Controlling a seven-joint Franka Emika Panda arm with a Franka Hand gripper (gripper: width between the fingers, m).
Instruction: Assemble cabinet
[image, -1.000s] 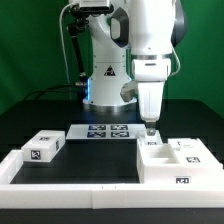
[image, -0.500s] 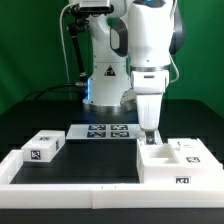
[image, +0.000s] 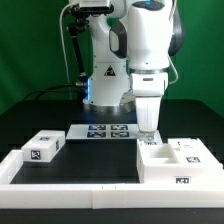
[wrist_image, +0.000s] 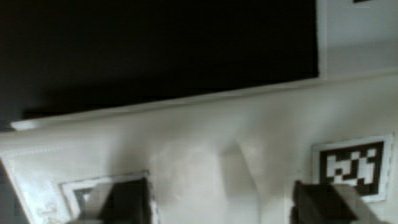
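White, tag-bearing plastic panel (image: 42, 148) lies loose at the exterior view's left, awaiting fitting; the flat marker board (image: 105, 131) sits mid-table; rightward, the gripper (image: 148, 131) hangs half open and empty just above the blocky white cabinet (image: 172, 162), seemingly aligning a grasp.

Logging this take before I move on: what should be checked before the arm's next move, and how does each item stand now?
1. Fingers spread apart: ok.
2. Nothing clamped between the fingers: ok.
3. Gripper above the back edge of the cabinet: ok.
4. Fingers touching the cabinet: cannot tell.
5. Panel well away from the arm, at the exterior view's left: ok.
6. Marker board uncovered: ok.
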